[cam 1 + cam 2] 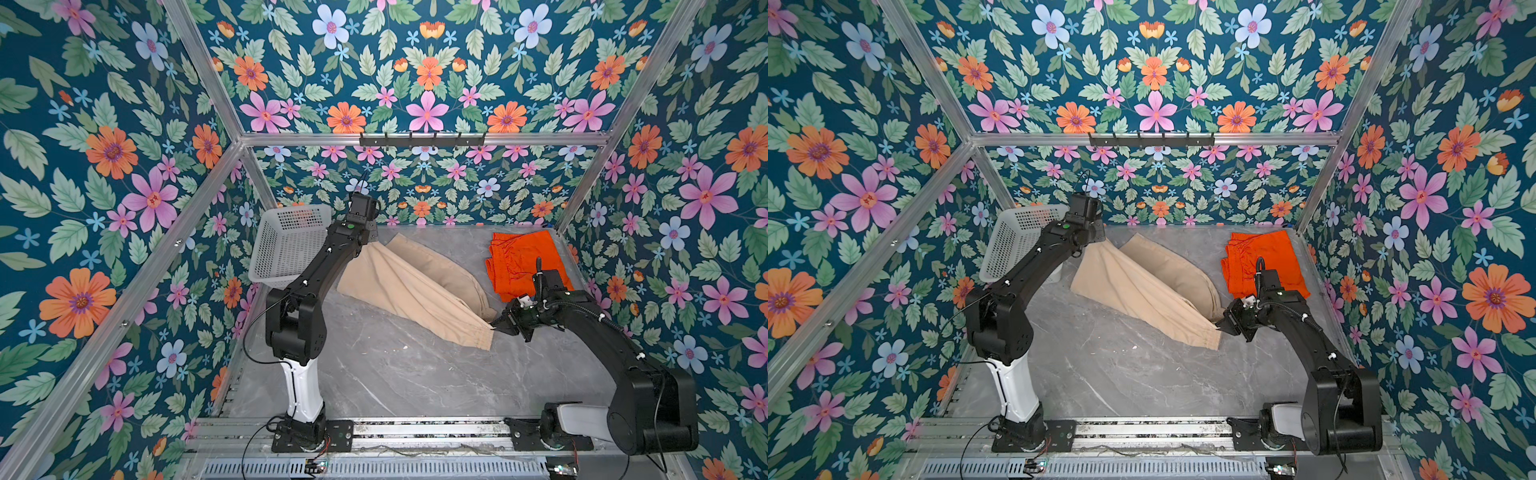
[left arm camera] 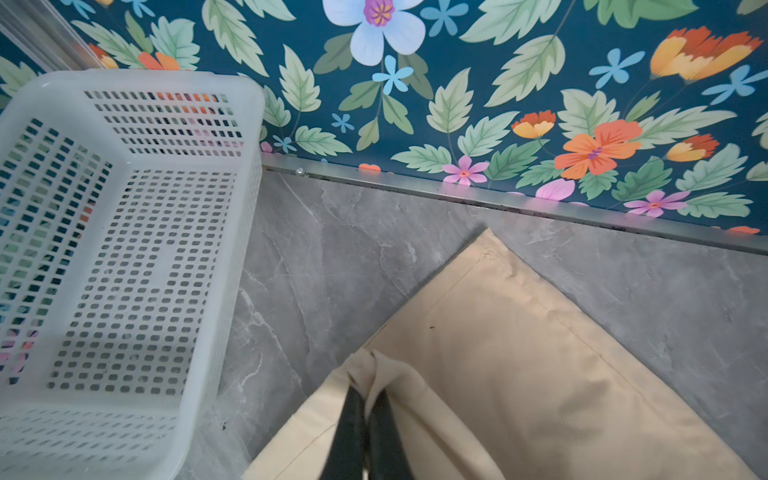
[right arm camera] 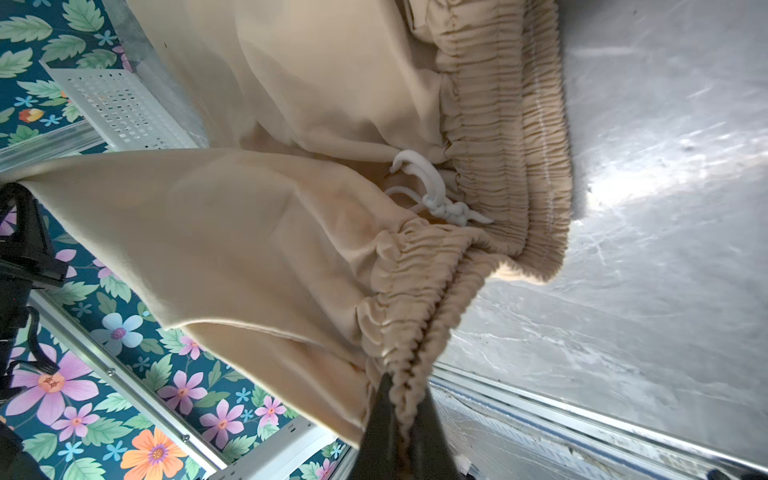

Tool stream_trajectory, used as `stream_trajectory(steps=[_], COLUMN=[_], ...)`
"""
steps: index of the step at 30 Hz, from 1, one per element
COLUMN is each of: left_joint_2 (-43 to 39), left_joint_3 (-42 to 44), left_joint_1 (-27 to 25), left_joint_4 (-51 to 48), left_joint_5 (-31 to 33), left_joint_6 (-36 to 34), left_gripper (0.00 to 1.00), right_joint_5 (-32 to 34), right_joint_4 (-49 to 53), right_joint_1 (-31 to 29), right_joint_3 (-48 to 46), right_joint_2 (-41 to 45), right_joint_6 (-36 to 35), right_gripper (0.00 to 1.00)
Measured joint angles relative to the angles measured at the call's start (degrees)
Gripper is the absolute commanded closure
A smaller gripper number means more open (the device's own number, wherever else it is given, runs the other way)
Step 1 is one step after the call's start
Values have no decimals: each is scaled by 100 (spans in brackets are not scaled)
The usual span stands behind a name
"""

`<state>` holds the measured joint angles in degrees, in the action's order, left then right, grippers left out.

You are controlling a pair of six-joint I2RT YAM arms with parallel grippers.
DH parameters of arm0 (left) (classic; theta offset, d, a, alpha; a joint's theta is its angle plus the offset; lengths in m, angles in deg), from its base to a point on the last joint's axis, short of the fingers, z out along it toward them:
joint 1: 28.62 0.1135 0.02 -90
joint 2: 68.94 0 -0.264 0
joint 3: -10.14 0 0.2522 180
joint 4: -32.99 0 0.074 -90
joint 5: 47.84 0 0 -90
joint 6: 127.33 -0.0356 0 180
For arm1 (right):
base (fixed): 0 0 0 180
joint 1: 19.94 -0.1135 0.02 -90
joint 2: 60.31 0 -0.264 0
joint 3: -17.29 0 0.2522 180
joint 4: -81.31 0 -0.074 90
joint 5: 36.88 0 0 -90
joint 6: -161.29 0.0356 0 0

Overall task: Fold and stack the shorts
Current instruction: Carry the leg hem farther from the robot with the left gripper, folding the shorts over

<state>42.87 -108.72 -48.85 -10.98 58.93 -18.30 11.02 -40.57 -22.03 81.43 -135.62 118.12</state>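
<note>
The beige shorts [image 1: 409,286] [image 1: 1142,286] stretch slantwise across the grey table in both top views, partly doubled over. My left gripper [image 1: 375,236] [image 2: 368,395] is shut on a pinched hem corner of the beige shorts [image 2: 519,365] at the far end, beside the basket. My right gripper [image 1: 496,324] [image 3: 405,386] is shut on their gathered elastic waistband [image 3: 415,316] at the near right end. A white drawstring [image 3: 432,195] hangs at the waist opening. The orange shorts [image 1: 521,257] [image 1: 1262,255] lie folded at the far right corner, behind my right wrist.
A white perforated basket [image 1: 286,245] [image 1: 1017,245] [image 2: 124,79] leans tilted at the far left, close to my left arm. A black hook rail [image 1: 422,139] runs along the back frame. Floral walls close in the table on three sides.
</note>
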Motion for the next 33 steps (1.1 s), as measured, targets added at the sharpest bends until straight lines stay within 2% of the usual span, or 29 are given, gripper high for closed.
stream_trajectory(steps=[21, 33], left_joint_2=[1200, 1893], left_joint_3=[-835, -1169], left_joint_1=[-289, -341], left_joint_4=[529, 1036], left_joint_5=[105, 175], left_joint_6=[-238, -129], left_gripper=[100, 100], right_joint_5=[-398, -549], right_joint_4=[-433, -960], right_joint_1=[496, 623], right_joint_3=[-289, -306], right_joint_2=[-546, -1207], right_joint_6=[-13, -4], right_gripper=[99, 98])
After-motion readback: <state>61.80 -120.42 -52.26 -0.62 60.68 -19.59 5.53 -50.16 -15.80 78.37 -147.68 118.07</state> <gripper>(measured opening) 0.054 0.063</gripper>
